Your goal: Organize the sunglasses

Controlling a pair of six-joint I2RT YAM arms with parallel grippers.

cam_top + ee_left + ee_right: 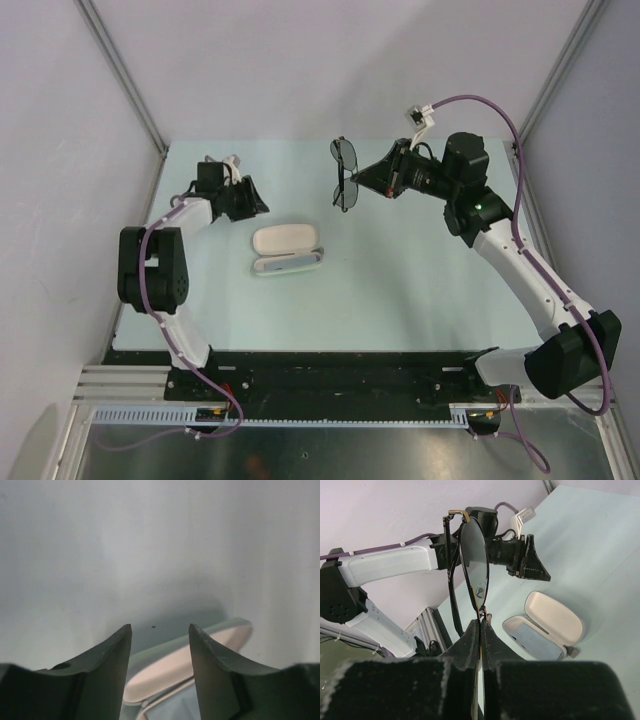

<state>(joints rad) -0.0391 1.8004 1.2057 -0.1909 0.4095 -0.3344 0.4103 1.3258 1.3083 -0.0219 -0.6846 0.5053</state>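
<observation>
Right arm: the right gripper (357,183) is clenched on the thin dark wire-framed sunglasses with grey tinted lenses (344,172). From overhead the pinch sits between the two lenses, about at the bridge. In the right wrist view the fingertips (470,632) are pressed tight together on the frame, and one lens of the sunglasses (472,555) stands edge-up above them. The glasses hang in the air over the far middle of the pale blue-green table (420,290), touching nothing else.

Left arm: the left gripper (250,198) is low over the table's far left. Its jaws are parted and I see nothing between them.

The oblong beige clamshell case (285,247) lies open on the table, just near-right of the left gripper and well apart from the glasses. Its inside shows pale blue from the right wrist. From the left wrist I see it under the fingertips (122,645).
</observation>
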